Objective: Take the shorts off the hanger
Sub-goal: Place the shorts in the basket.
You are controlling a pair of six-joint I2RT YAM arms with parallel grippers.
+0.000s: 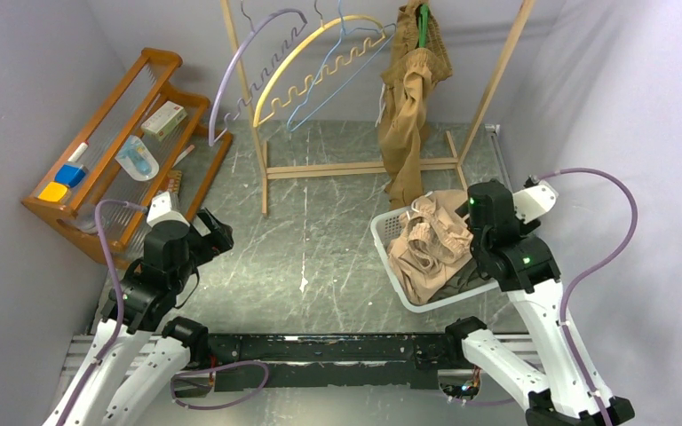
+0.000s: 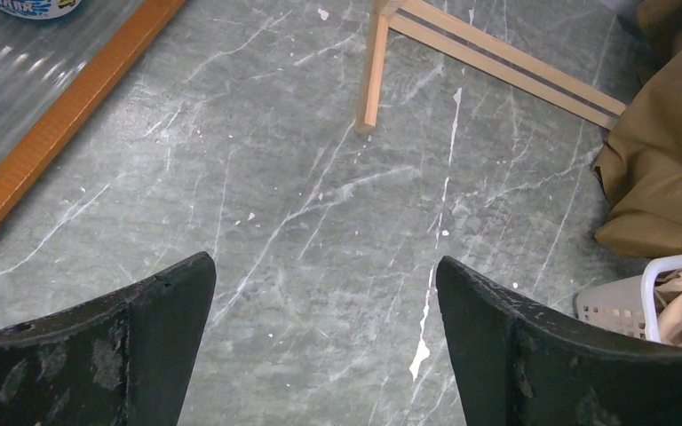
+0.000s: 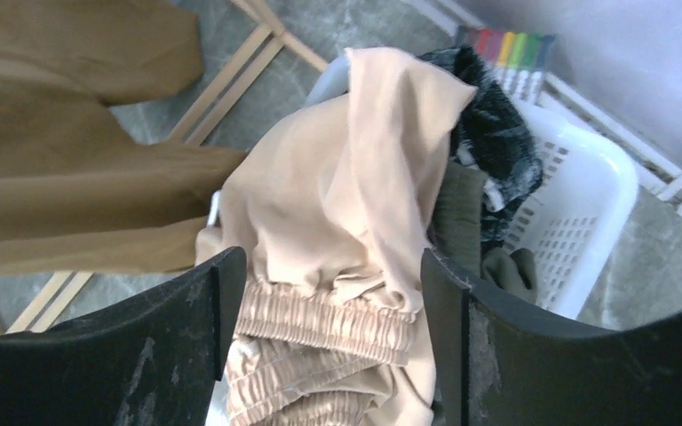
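Right wrist: right claw (image 3: 330, 262) spread apart, beige shorts (image 3: 320, 177) lying just below it in the basket (image 3: 586, 204).

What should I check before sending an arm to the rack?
1. Left gripper open, nothing in it: ok.
2. Right gripper open: ok.
3. Right gripper clear of the beige shorts: cannot tell.
4. Beige shorts lying in the basket: ok.
5. Tan-brown shorts off the green hanger: not ok, they hang on the rack.
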